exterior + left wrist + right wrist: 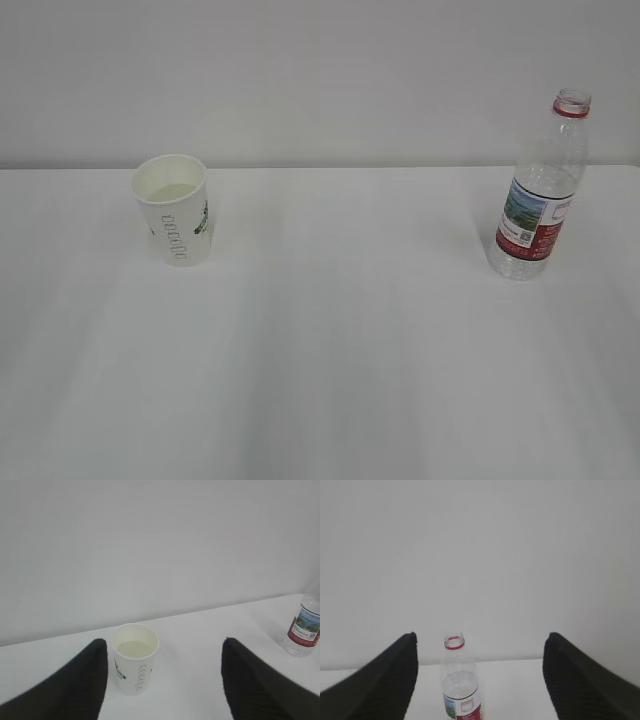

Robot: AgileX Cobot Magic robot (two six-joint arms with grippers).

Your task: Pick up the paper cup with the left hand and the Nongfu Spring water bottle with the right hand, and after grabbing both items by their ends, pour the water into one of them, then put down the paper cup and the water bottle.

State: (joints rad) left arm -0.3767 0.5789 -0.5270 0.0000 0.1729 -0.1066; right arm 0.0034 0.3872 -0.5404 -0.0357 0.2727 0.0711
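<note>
Exterior view slants down across table (320, 380); wrist views low, facing wall (160, 540), sharing bottle (303, 630).

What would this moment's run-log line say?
white paper cup: upright, table left, liquid inside | clear ribbed plastic bottle: upright, uncapped, right | left claw: open, empty | right claw: open, empty

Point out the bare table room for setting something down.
The widest free patch lies between the paper cup and the water bottle. The whole near side of the table is also bare. Nothing is crowded.
</note>
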